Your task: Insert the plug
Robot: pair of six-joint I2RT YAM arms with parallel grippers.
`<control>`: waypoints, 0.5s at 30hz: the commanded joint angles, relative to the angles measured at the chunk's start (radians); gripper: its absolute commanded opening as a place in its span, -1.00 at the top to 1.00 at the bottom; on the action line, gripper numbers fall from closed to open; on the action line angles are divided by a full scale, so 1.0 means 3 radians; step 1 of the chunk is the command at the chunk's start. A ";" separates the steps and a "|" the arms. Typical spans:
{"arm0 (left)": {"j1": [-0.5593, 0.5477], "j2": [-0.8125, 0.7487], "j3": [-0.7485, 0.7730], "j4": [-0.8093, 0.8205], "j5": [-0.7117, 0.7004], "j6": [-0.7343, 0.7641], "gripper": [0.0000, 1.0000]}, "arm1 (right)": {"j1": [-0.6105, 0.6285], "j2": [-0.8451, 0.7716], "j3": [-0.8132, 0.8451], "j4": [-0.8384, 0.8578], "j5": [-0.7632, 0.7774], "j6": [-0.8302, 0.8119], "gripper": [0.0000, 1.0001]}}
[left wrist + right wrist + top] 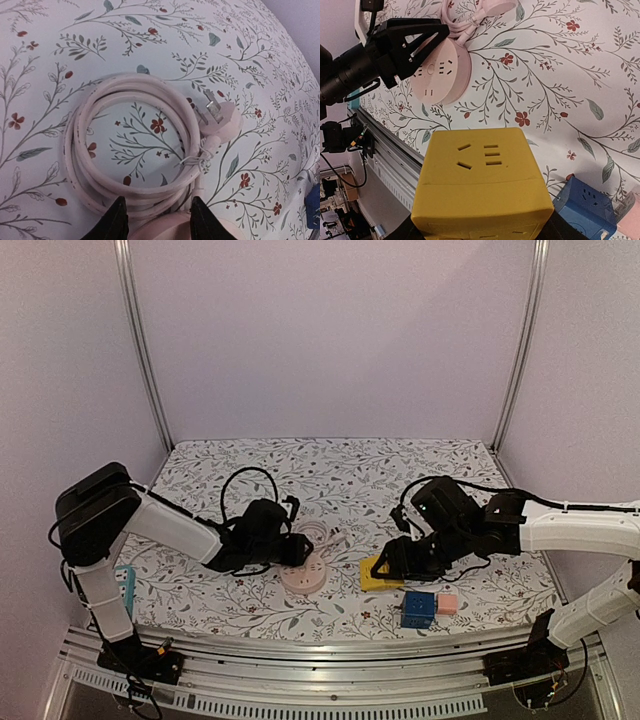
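The plug [222, 122] is pale pink with metal prongs. It lies flat on the floral cloth at the end of a tied coil of cable [100, 165]. The cable runs to a round pink power strip [303, 577]. My left gripper [157, 199] is shut on the far edge of that strip [165, 231], a black finger on each side. The plug lies past the fingertips, up and to the right. My right gripper [400, 558] is shut on a yellow cube socket [480, 175], whose slotted face points up; the fingers are mostly hidden beneath it.
A blue cube socket [418, 608] and a small pink cube [447, 602] sit just right of the yellow one, near the front edge. A metal rail [320, 660] runs along the front. A teal object [125, 590] lies by the left arm's base.
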 commanded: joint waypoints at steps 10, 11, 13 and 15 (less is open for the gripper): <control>-0.0487 -0.0059 -0.0095 0.0111 -0.0105 -0.0282 0.14 | -0.0007 0.0156 0.0272 -0.0436 0.0051 -0.0291 0.45; -0.0520 -0.0046 -0.0055 0.0078 -0.0113 -0.0258 0.15 | -0.0008 0.0187 0.0290 -0.0476 0.0038 -0.0323 0.45; -0.0577 -0.0030 0.0019 0.0029 -0.0132 -0.0212 0.15 | -0.0003 0.0254 0.0325 -0.0539 0.0027 -0.0398 0.46; -0.0621 -0.0023 0.0077 0.0026 -0.0097 -0.0145 0.16 | 0.0014 0.0345 0.0373 -0.0593 0.0025 -0.0484 0.46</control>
